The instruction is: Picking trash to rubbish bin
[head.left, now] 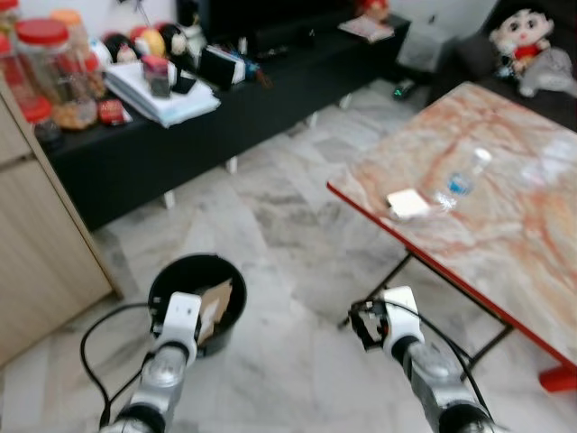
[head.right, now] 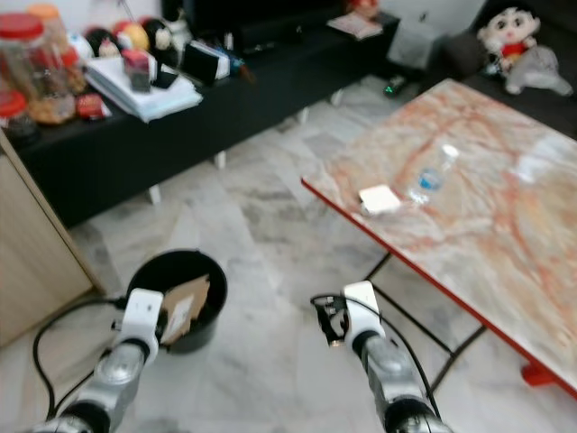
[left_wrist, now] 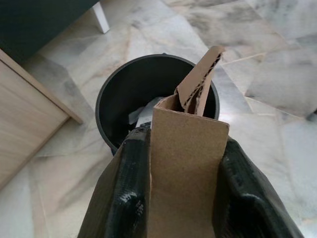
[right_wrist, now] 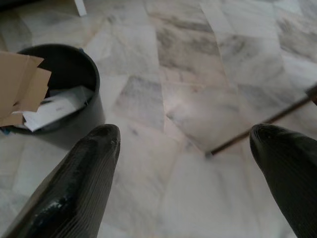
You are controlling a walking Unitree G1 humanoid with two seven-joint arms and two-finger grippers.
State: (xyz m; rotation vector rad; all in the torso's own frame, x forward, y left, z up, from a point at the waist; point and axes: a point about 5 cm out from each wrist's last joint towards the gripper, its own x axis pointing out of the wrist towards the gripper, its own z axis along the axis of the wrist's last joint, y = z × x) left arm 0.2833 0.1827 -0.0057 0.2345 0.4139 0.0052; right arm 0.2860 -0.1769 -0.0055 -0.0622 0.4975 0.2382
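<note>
Gripping a folded piece of brown corrugated cardboard (left_wrist: pixel 185 163) between its two black fingers, the left gripper (left_wrist: pixel 181 198) hung just above the near rim of the round black plastic rubbish bin (head.left: pixel 185 275). To do it well, I judged, it needed to carry the card over the middle before letting go. The right gripper (right_wrist: pixel 185 163) hovered over bare marble floor, fingers spread wide, empty. One bin; farther off, on the orange marbled table (head.left: pixel 505 244), one clear plastic bottle (head.left: pixel 461 180) and one white paper wad (head.left: pixel 407 204).
</note>
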